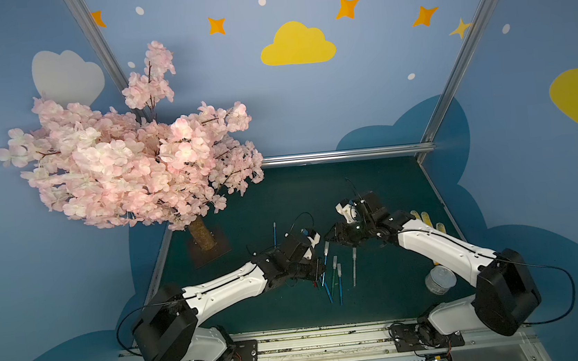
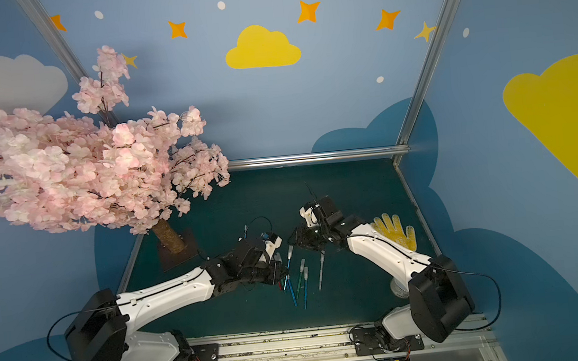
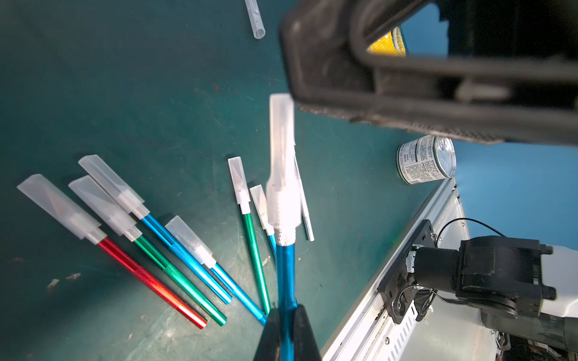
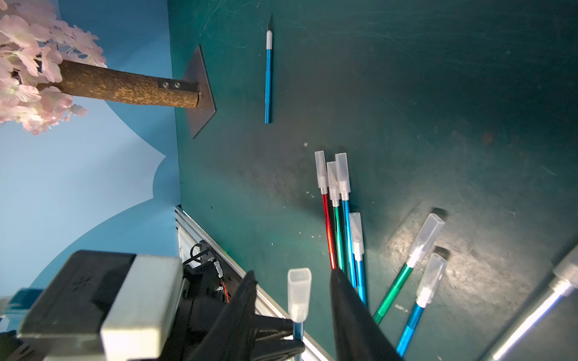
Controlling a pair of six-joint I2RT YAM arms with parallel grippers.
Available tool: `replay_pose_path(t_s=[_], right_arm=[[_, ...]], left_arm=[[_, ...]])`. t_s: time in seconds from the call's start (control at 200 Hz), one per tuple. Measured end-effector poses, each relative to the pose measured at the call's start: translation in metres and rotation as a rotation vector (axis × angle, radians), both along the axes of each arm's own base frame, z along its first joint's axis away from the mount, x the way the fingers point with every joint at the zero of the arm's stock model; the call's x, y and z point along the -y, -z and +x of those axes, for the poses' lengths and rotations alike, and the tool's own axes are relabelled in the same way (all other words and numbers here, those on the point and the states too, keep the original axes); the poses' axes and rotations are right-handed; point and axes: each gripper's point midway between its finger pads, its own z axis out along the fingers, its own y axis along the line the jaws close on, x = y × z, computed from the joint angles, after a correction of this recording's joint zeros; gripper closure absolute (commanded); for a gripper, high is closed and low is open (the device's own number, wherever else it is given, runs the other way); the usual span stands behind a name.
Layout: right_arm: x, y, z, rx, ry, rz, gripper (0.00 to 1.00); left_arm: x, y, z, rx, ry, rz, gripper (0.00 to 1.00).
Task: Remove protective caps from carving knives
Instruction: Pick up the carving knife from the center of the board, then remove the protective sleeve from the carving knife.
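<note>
While the left claw (image 3: 286,337) is clamped on the handle of a blue knife (image 3: 285,275) and holds it up off the green mat (image 3: 125,78), the right claw (image 4: 293,275) stands open around its cap (image 4: 299,290) — the fingers seem not to touch it. Seven other capped knives (image 4: 342,172) lie on the mat in a loose fan; one bare blue knife (image 4: 268,78) lies well apart.

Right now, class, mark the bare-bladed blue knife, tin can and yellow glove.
bare-bladed blue knife (image 4: 268,84), right wrist view, mid-handle.
tin can (image 3: 416,161), left wrist view, label.
yellow glove (image 2: 397,236), a top view, palm.
</note>
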Motion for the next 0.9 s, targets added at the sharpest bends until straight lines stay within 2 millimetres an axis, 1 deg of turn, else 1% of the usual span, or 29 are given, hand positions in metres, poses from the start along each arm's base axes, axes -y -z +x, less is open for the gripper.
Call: replay_pose_path(t_s=[0.375,0.496,0.646,0.901], right_arm=[[-0.0031,0.0043,-0.0016,-0.009,-0.011,-0.004,0.72],[-0.005,0.0058,-0.0032,-0.012,-0.017,-0.006,0.73],[-0.0061,0.0058,-0.004,-0.012,-0.021,-0.006,0.77],[-0.0073,0.0081,-0.0048,-0.016,-0.025,-0.01,0.78]], left_arm=[[0.0009,-0.0012,0.0008,-0.003,-0.008,-0.008,0.92],[0.0001,0.0008,0.0001,-0.005,-0.009,-0.007,0.92],[-0.0016,0.0036,-0.0012,-0.009,-0.011,-0.004,0.92],[-0.0024,0.0014,-0.0018,-0.004,-0.011,-0.011,0.92]])
